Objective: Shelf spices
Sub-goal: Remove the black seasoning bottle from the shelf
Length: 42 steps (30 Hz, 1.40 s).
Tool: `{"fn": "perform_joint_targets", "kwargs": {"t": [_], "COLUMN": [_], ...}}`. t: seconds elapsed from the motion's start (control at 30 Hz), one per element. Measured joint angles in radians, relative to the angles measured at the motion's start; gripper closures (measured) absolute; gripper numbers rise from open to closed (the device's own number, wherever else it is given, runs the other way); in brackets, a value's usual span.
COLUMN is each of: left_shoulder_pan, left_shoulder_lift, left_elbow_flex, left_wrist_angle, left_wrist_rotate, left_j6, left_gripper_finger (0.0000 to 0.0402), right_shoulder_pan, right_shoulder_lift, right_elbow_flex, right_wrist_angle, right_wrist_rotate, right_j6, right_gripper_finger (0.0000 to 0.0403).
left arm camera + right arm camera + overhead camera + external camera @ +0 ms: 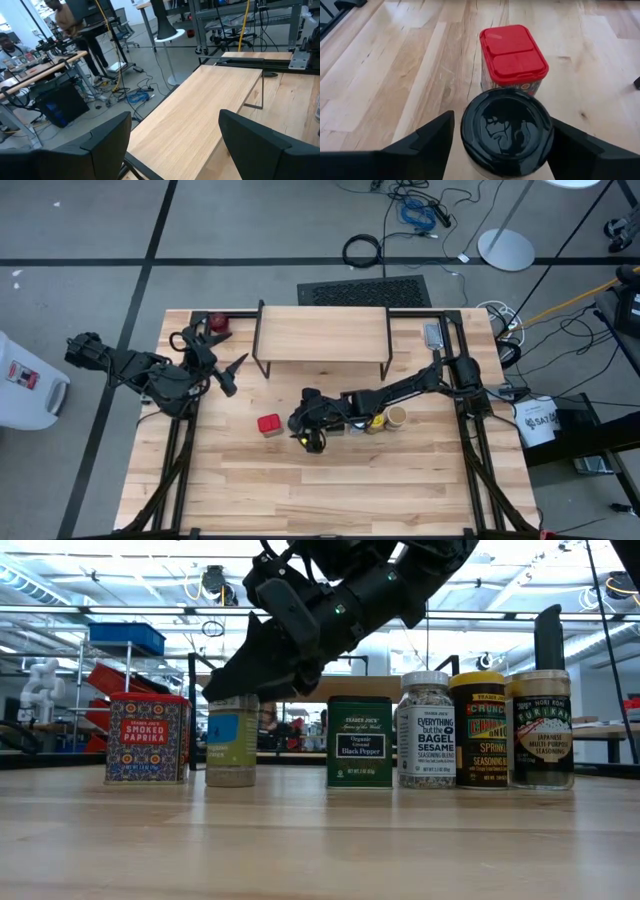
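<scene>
Two matte black jointed arms; broad wedge-shaped black fingers (pixel 425 142); small green light.

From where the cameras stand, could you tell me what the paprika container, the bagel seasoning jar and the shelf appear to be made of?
The paprika tin looks like printed metal with a glossy red lid, probably plastic. The bagel seasoning jar looks like clear glass or plastic, its seeds visible inside, under a pale cap. The shelf has a pale, matte wood-grain top on thin black legs, likely metal.

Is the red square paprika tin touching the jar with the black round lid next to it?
Apart. The low view shows open background between the red square paprika tin and the black-lidded jar, both standing upright on the table.
</scene>
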<state>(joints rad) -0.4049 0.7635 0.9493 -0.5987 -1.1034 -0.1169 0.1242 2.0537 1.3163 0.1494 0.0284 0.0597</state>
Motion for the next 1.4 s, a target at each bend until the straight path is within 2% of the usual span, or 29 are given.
{"fn": "perform_joint_targets", "kwargs": {"t": [0.67, 1.07, 1.4], "left_shoulder_pan": [0.0, 0.0, 0.0], "left_shoulder_lift": [0.0, 0.0, 0.0], "left_elbow_flex": [0.0, 0.0, 0.0], "left_wrist_angle": [0.0, 0.0, 0.0], "left_wrist_rotate": [0.0, 0.001, 0.027], "left_j6": [0.0, 0.0, -0.001], "left_gripper_finger": [0.0091, 0.0091, 0.0091], "right_shoulder_pan": [0.0, 0.0, 0.0], "right_shoulder_lift": [-0.002, -0.005, -0.005], "right_elbow_flex": [0.014, 0.075, 0.087], "right_wrist_angle": [-0.004, -0.104, -0.162], "right_wrist_rotate": [0.001, 0.001, 0.001], "right_j6": [-0.004, 0.038, 0.075], "right_gripper_finger": [0.0142, 0.0103, 0.0099]}}
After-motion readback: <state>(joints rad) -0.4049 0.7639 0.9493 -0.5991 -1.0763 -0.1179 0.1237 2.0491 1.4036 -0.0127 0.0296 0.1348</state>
